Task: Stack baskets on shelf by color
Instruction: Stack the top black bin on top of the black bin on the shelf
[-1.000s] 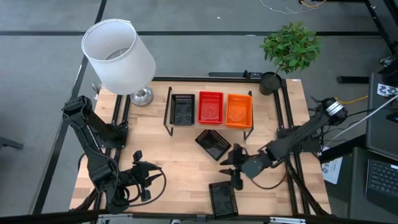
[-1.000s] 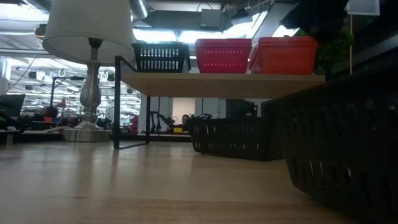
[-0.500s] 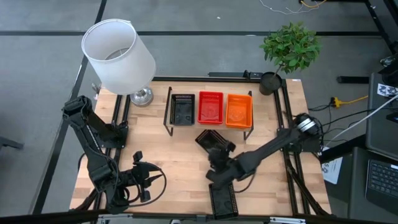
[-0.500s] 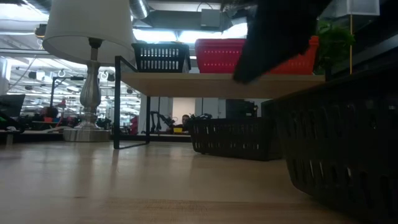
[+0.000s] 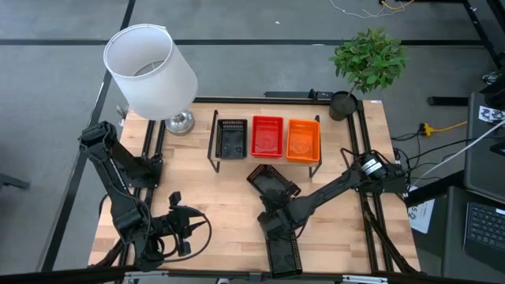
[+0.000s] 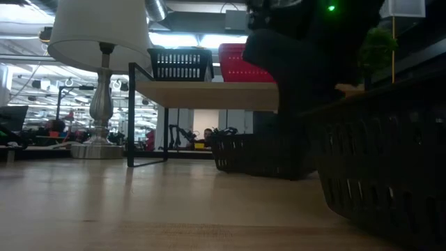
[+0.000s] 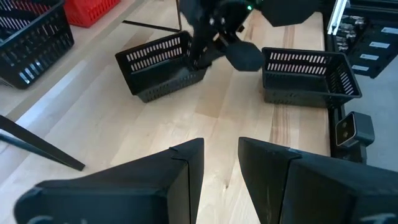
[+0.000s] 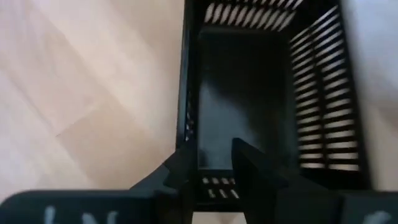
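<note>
Over the counter [image 5: 213, 207], just in front of the shelf [image 5: 264, 158], my right tool [image 5: 272, 199] hovers above a loose black basket [image 5: 268, 180], fingers [image 8: 249, 163] slightly parted astride its near wall, gripping nothing. Another black basket [image 5: 282, 252] lies nearer the front edge. My left tool [image 7: 221, 163] waits at the front left, part open and empty.

Two matte-black jointed arms w/ looped black cables; flat, angular black fingers [image 7: 180, 171] on each pincer.
</note>
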### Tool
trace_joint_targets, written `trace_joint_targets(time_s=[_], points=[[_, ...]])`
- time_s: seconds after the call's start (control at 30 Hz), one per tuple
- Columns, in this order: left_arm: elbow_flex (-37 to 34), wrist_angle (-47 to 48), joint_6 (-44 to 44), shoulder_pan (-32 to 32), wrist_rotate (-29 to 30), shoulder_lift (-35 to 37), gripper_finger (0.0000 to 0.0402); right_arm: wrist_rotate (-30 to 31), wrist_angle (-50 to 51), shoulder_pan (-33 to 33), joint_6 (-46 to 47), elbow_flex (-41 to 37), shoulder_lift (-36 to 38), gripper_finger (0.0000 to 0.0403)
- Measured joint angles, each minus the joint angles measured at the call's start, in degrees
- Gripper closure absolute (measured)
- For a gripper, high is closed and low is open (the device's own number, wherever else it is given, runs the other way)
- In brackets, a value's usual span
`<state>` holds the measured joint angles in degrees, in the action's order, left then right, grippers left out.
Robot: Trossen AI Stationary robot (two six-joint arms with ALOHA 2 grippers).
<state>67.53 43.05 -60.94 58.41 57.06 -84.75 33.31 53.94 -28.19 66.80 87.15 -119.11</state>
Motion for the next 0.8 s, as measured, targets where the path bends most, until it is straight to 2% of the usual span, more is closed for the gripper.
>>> trace_joint_targets(time_s=[0.13,0.3,0.43,0.53,0.63,0.73,0.8], points=[[0.0,0.02,0.06,-0.02,0.0,0.0,0.031,-3.65,-6.46,0.12,-6.47,-0.02,-0.59,0.0305],[0.0,-0.04,0.06,-0.02,0.02,0.0,0.031,-4.79,-19.77,-1.05,-16.82,-0.04,0.77,0.0305],[0.0,-0.09,0.06,-0.02,0.02,0.0,0.031,-8.06,-32.57,-1.76,-27.48,0.0,1.84,0.0305],[0.0,-0.24,0.02,-0.02,0.04,0.0,0.031,-9.74,-38.21,-2.74,-33.8,0.01,2.96,0.0305],[0.0,-1.34,0.17,-0.31,0.04,0.0,0.031,-8.18,-34.57,-4.58,-32.97,0.02,5.65,0.0305],[0.0,-5.64,3.45,-2.74,-1.36,0.0,0.031,-2.43,-26.17,-7.28,-27.85,-0.01,9.28,0.0305],[0.0,-10.59,9.14,-5.87,-4.47,-0.45,0.031,2.68,-21.07,-9.36,-23.25,-0.01,11.86,0.0305]])
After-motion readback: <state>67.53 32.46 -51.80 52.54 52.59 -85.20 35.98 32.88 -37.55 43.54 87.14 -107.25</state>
